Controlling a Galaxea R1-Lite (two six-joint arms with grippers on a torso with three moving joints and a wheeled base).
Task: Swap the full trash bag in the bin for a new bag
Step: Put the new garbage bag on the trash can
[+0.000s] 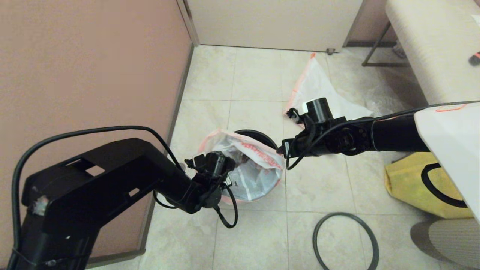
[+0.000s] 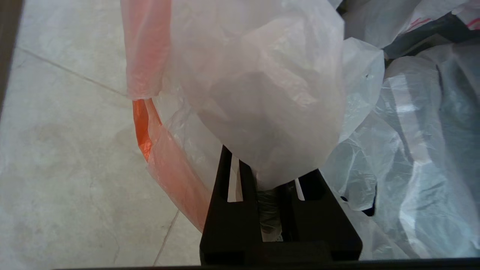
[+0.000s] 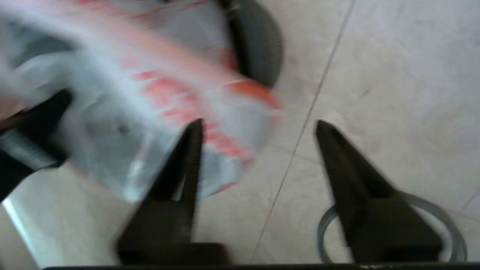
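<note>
Head view shows the full trash bag (image 1: 247, 168), a thin white translucent plastic sack with an orange-red drawstring hem and red print, at the centre of the frame, partly risen out of the small round black plastic bin (image 1: 258, 135), whose dark rim peeks from behind it. The left hand (image 1: 210, 165) reaches in from the lower left and meets the near edge of the bag; in the left wrist view its fingers (image 2: 232, 210) are pressed together, pinching a fold of the white film beside the hem. The right hand (image 1: 282, 149) comes from the right of the frame and ends just beside the bag's far edge; in the right wrist view its fingers (image 3: 187, 150) are spread wide with nothing between them, the bag lying next to one tip.

A second white translucent bag with an orange-red hem, the new bag (image 1: 318, 92), lies flat on the tiled floor in the upper centre. The thin dark grey ring (image 1: 345, 242) rests on the floor at the lower right, well apart from the bin, and a yellow cloth tote (image 1: 412, 187) sits at the right edge.

By my reading, the step in hand is lifting the full bag out. The next move likely calls for the right hand to take the hem opposite the left one, so both can raise the bag clear without spilling or tearing.
</note>
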